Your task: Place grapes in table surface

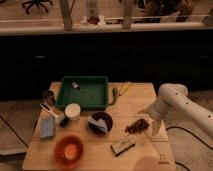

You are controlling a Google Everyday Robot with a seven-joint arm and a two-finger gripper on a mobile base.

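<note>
The grapes [136, 126], a lumpy dark reddish-brown cluster, lie on the light tan wooden table surface [140, 102] toward its right side. My gripper [154, 125] hangs from the white arm [172, 97] that reaches in from the right. It sits just to the right of the grapes, down near the tabletop, close to or touching their right end.
A green tray [84, 92] stands at the back. A dark bowl with a pale blue-grey cloth sits left of the grapes. A flat light tan block with dark edges [122, 146], an orange bowl [69, 150], a white cup [73, 111] and a blue sponge [47, 127] lie around.
</note>
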